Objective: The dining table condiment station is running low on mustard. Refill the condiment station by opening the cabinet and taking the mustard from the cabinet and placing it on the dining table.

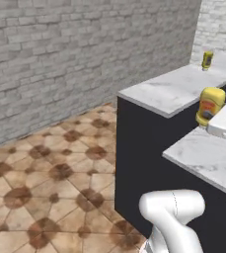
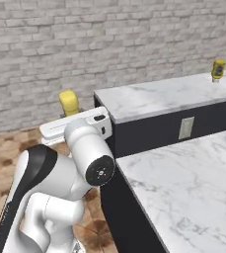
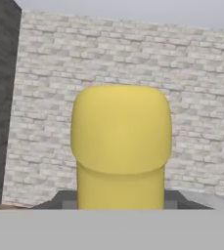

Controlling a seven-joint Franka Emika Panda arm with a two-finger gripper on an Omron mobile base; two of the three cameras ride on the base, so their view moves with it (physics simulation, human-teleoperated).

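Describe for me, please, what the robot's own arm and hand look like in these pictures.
The arm is glossy white with rounded, tube-like links and a dark charcoal band along one link. One joint ends in a round dark-grey cap with a small light mark at its centre. The hand is a flat white block with a small dark inset. No cables show.

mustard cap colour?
White, unlike the yellow body of the mustard. Shows best in the right base view, at the bottom of the mustard on the counter.

Grey brick wall (image 1: pixel 85 59) behind a brown-stained patterned tile floor (image 1: pixel 50 183).
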